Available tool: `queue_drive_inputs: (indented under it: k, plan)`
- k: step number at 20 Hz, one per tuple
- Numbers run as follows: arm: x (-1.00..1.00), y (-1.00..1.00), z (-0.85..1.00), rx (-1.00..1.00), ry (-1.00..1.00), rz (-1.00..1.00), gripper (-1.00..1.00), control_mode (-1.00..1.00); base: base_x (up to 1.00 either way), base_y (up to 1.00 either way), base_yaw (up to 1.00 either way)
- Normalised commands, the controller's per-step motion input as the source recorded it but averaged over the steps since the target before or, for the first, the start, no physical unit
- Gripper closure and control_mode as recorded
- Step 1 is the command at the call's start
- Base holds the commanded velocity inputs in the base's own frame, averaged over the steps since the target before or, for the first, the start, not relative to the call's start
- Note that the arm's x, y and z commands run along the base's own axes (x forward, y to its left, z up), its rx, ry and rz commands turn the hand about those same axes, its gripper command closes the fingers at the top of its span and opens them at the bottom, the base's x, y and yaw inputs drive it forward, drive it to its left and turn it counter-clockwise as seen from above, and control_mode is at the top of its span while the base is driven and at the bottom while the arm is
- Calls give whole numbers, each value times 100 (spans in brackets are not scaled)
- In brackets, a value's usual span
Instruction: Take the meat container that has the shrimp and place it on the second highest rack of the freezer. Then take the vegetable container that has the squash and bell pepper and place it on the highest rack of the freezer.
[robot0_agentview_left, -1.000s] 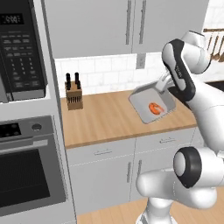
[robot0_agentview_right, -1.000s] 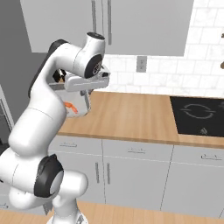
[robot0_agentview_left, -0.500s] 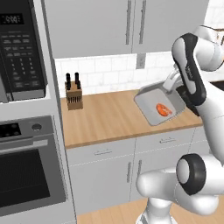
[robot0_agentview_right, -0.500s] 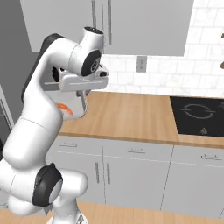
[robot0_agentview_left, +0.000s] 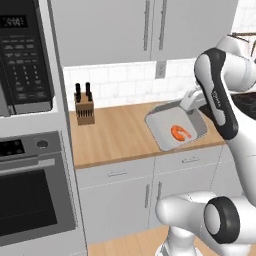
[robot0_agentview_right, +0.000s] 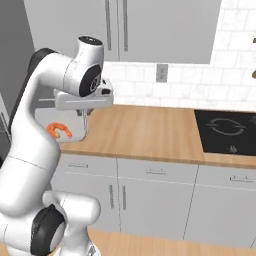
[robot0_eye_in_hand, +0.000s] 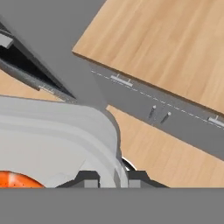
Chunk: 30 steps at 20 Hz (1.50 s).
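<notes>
Jaws pinch the meat container's (robot0_agentview_left: 176, 125) rim, shrimp (robot0_agentview_left: 182, 132) inside.

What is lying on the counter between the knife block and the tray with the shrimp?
Nothing: in the left base view, bare wooden counter separates the knife block from the tray carrying the shrimp.

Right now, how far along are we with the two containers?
Done: the shrimp container looks lifted off the counter, shrimp inside. In hand: the end effector is shut on its rim, carrying it tilted. Left: placing it on the freezer's second highest rack, then the whole squash and bell pepper container step.
</notes>
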Motion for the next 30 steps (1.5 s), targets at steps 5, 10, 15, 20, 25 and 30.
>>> queue_drive_inputs:
  k: [5,10,15,20,25,30]
  plan:
    - [0,0,0,0,0,0,100,100,-71,34,1]
    - [0,0,0,0,0,0,100,100,-8,73,9]
    - [0,0,0,0,0,0,100,100,0,100,32]
    - [0,0,0,0,0,0,100,100,0,100,8]
    - [0,0,0,0,0,0,100,100,0,100,0]
    - [0,0,0,0,0,0,100,100,-11,100,0]
